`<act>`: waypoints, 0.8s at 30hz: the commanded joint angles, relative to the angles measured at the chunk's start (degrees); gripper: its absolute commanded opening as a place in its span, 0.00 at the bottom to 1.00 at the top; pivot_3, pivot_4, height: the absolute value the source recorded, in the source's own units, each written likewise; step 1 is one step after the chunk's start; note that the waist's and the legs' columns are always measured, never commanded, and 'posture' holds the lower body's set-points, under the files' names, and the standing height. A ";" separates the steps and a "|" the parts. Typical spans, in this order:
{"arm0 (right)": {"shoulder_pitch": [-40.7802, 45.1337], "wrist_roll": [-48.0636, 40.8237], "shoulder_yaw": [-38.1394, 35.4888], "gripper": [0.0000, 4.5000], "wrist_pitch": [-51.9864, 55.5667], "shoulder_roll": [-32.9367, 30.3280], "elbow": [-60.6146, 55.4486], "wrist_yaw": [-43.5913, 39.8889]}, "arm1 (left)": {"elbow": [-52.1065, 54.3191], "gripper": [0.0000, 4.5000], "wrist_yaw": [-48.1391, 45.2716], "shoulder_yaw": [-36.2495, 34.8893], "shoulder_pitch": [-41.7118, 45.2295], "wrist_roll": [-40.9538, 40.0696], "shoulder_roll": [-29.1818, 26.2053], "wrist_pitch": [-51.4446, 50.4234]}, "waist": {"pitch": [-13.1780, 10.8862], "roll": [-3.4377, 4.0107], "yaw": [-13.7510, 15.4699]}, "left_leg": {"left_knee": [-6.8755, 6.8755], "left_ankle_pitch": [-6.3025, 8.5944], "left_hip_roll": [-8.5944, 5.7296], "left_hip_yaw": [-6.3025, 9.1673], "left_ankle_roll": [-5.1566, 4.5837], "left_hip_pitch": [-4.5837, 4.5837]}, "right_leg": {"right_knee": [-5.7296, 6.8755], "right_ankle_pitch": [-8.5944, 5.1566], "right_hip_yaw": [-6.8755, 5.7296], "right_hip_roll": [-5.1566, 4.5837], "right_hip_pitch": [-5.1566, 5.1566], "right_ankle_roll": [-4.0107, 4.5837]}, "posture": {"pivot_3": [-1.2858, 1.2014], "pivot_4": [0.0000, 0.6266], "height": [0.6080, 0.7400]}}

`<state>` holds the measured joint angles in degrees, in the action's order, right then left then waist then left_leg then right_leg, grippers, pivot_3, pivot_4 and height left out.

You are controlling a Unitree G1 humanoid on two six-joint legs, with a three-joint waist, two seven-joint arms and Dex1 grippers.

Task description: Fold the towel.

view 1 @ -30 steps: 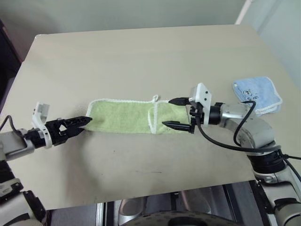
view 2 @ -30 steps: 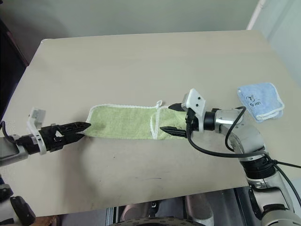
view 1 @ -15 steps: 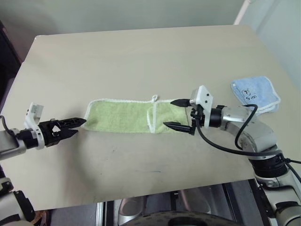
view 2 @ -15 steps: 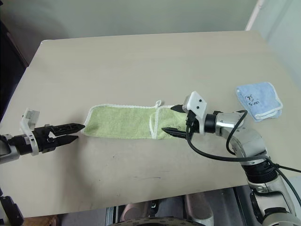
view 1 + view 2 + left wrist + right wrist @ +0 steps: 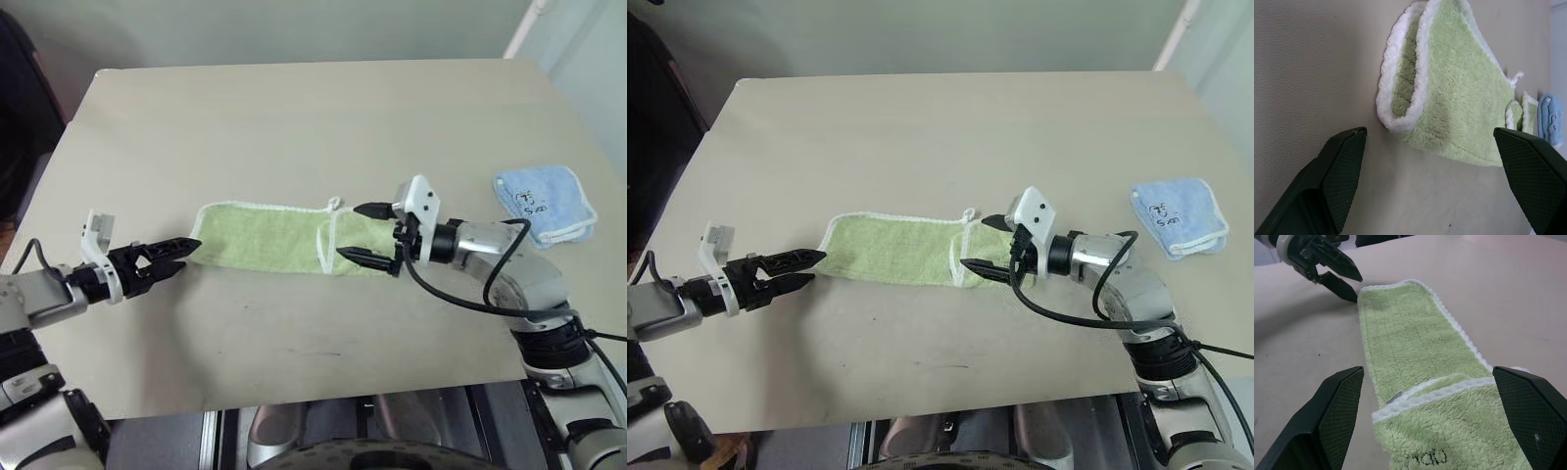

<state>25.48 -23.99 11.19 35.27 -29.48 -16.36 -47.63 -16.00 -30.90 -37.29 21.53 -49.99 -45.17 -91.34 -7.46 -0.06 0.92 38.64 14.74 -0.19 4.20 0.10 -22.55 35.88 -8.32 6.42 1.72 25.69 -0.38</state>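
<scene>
Towel (image 5: 279, 239) lies as a long strip mid-desk (image 5: 294, 127), its right end already lapped over. Left end effector (image 5: 176, 255), spread, points at the left end; right end effector (image 5: 364, 233), spread, straddles the lapped end. Next: pinch an end, carry it across.

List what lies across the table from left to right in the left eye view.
Left gripper → green towel → right gripper → blue cloth.
</scene>
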 commanded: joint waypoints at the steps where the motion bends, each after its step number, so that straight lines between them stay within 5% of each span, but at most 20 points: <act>1: 1.24 -0.42 -2.16 1.00 -0.28 0.27 -0.62 0.81 | -2.48 0.92 0.66 -0.77 1.67 1.14 1.25 0.67 | 0.00 0.00 0.00 | -0.01 0.00 0.00 0.01 0.01 0.05 | 0.00 0.00 0.00 0.00 -0.04 0.00 | 0.52 0.24 1.00; 13: 1.51 0.01 -2.79 1.00 -0.45 1.22 0.12 2.17 | -2.90 0.03 2.63 -3.22 3.62 2.40 5.48 1.85 | -0.11 -0.23 -0.52 | -0.19 0.03 0.03 0.06 0.29 0.08 | -0.03 -0.06 -0.02 0.06 0.06 -0.05 | 0.52 0.24 1.00; 24: 1.52 -1.47 -4.26 1.00 0.03 1.53 -0.98 2.58 | 1.25 0.01 2.32 -0.03 4.74 2.74 4.14 2.45 | -0.18 -0.43 -0.51 | -0.27 -0.01 0.04 0.07 0.33 0.10 | -0.03 -0.06 -0.02 0.08 0.06 -0.01 | 0.52 0.24 1.00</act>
<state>25.91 -24.28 9.16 35.43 -28.15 -15.17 -45.47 -17.18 -28.20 -37.44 25.24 -46.87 -39.93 -88.84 -7.65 -0.50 0.41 38.37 14.73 -0.15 4.27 0.42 -22.45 35.86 -8.38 6.40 1.80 25.74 -0.39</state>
